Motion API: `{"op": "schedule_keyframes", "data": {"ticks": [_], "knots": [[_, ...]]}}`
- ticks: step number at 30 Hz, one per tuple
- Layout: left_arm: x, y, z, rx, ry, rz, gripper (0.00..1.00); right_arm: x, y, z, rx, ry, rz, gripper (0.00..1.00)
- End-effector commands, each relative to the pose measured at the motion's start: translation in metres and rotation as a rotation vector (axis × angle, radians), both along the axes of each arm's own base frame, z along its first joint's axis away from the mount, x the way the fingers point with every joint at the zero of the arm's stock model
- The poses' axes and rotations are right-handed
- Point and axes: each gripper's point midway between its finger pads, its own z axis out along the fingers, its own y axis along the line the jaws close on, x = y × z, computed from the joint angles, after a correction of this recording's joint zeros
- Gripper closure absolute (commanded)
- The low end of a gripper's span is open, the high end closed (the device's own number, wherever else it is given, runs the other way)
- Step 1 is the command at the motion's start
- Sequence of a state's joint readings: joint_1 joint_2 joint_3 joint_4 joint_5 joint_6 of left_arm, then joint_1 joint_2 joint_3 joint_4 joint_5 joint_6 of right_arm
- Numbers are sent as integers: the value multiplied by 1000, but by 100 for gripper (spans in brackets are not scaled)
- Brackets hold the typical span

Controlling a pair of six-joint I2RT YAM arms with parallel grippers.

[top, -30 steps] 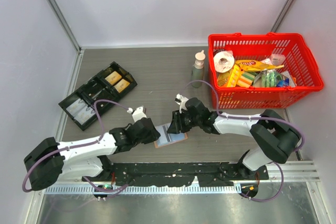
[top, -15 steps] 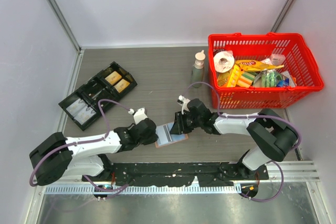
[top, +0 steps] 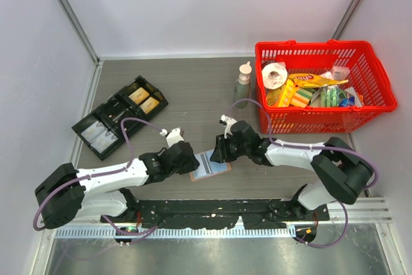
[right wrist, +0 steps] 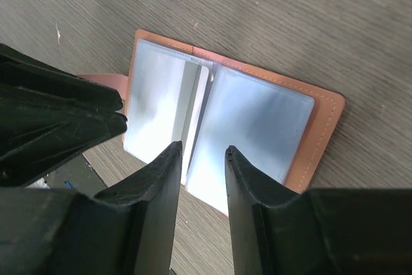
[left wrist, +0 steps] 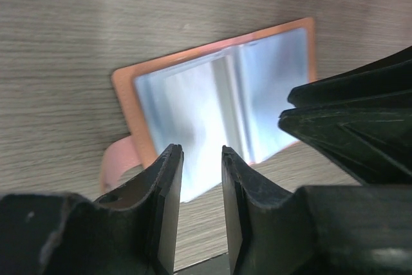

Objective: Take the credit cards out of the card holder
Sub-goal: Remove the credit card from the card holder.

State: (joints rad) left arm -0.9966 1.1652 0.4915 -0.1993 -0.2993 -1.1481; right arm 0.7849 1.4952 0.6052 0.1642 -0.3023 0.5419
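Fingers first: my left claw (left wrist: 198, 152) stands with a narrow gap between its fingers and nothing in it, poised over the near edge of the card holder (left wrist: 212, 94), close to the side where the strap tab (left wrist: 119, 159) sticks out. My right claw (right wrist: 201, 151) is parted just as narrowly and is just as empty. It hangs over the card holder's middle fold, coming in from the opposite side, so the two claws face each other across it.

The card holder lies spread open and flat on the table (top: 193, 94), lining up, between my two claws. Its inside shows two pale blue-grey panels. A paler strip (right wrist: 195, 111) by the fold is, I judge, the edge of one of the credit cards tucked in its pocket (lining and card are too alike for me to be sure).

Beside the card holder I see no card lying loose, so by my reckoning the opening is done and the pulling out is all yet to do. Well apart to the card holder's far left sits a black tray (top: 119, 117), and to its far right a bottle (top: 243, 83) and a red basket (top: 380, 85).
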Motion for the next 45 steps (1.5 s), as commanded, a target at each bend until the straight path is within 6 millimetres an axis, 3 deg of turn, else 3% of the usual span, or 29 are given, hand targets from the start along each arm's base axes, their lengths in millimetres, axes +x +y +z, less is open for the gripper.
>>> {"op": "schedule_keyframes", "data": {"ticks": [1, 5, 11, 13, 25, 31, 35, 39, 42, 45], "knots": [[11, -24, 22, -39, -43, -43, 64, 19, -10, 22, -10, -129, -80, 62], [11, -27, 15, -16, -21, -51, 60, 21, -19, 16, -47, -141, -94, 62], [11, -8, 13, 35, -25, -4, 40, 12, -23, 1, -73, -111, -68, 62], [11, -5, 14, 42, -32, 2, 37, 11, -24, -3, -83, -104, -66, 62], [15, -26, 9, 35, -7, -45, 43, 7, -33, -21, -117, -83, -85, 62], [20, -46, 33, -52, -43, -68, 50, 4, -33, -23, -105, -77, -83, 62], [28, -70, 63, -115, -94, -113, 52, 5, -32, -17, -83, -89, -90, 62], [32, -98, 67, -165, -85, -168, 51, 12, -33, 5, -39, -148, -124, 62], [35, -118, 63, -183, -73, -201, 47, 24, -44, 28, -22, -229, -215, 62], [38, -123, 69, -194, -91, -211, 44, 36, -70, 40, -54, -310, -351, 62]]}}
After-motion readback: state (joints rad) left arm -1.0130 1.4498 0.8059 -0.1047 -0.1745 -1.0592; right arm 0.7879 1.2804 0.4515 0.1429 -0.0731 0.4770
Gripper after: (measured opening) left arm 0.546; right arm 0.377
